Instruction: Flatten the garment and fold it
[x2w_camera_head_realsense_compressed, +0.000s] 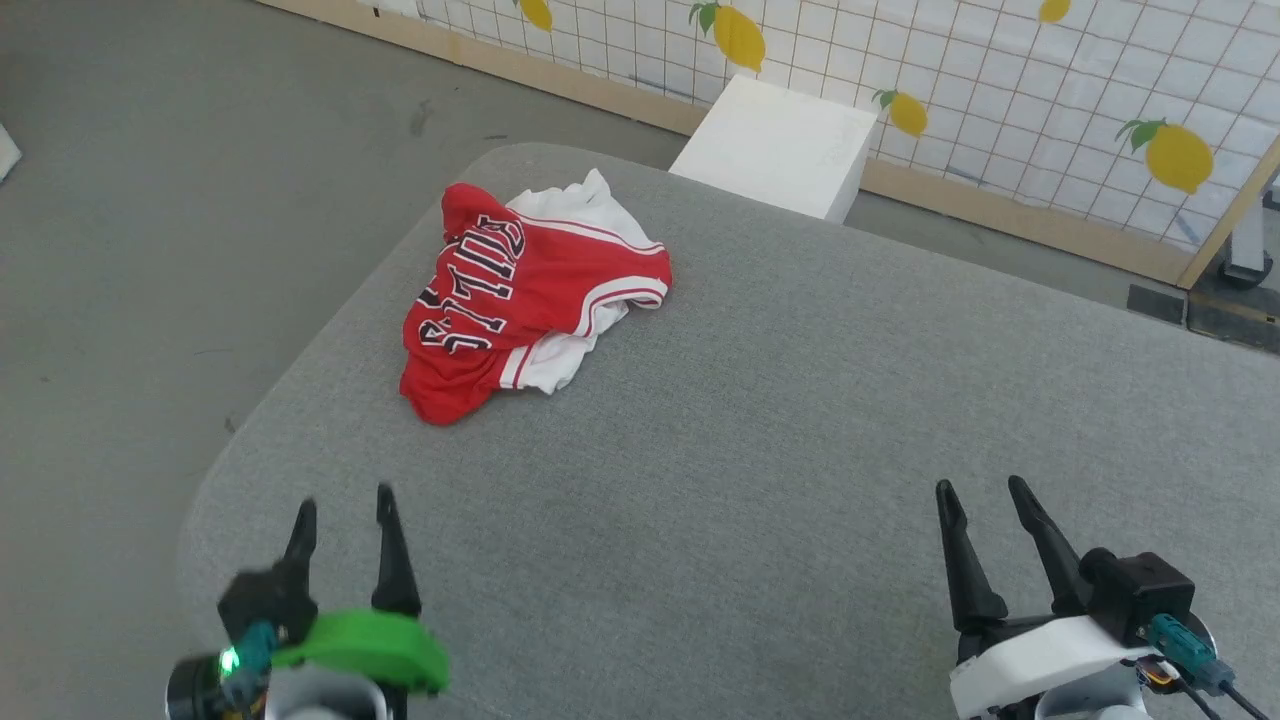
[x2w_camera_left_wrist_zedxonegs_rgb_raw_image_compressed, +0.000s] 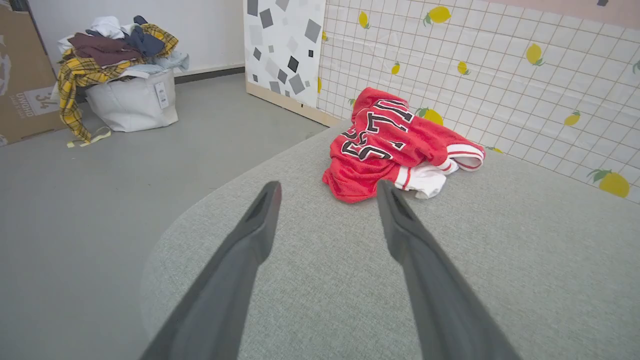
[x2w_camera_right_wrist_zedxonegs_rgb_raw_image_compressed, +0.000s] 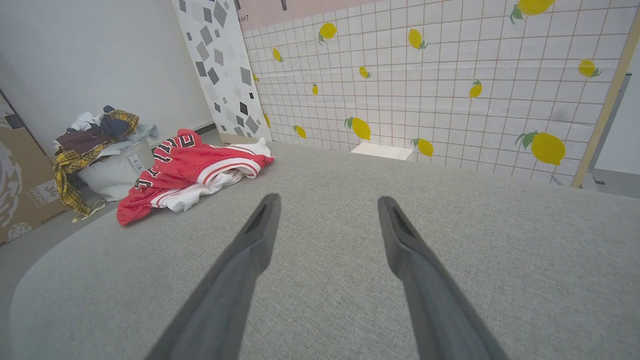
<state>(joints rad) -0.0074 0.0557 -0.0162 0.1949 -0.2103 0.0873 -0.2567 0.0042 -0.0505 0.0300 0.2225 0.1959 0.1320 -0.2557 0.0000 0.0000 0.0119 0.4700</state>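
Near edge of the grey bench (x2w_camera_head_realsense_compressed: 760, 440): left tool (x2w_camera_head_realsense_compressed: 344, 498) and right tool (x2w_camera_head_realsense_compressed: 981, 485) are hovering, both with fingers spread, gripping nothing. Farther off, the garment (x2w_camera_head_realsense_compressed: 520, 295) is lying crumpled by the bench's far left corner, well apart from both tools, its print partly showing.

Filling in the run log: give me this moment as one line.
fold: not begun | garment: crumpled heap, far left of grey table | left gripper: open, empty | right gripper: open, empty | likely next: reach garment

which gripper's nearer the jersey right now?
The left gripper, the one with the green housing: the garment lies crumpled almost straight ahead of it. The right gripper, white housing, is off across the table. Both stand open, empty.
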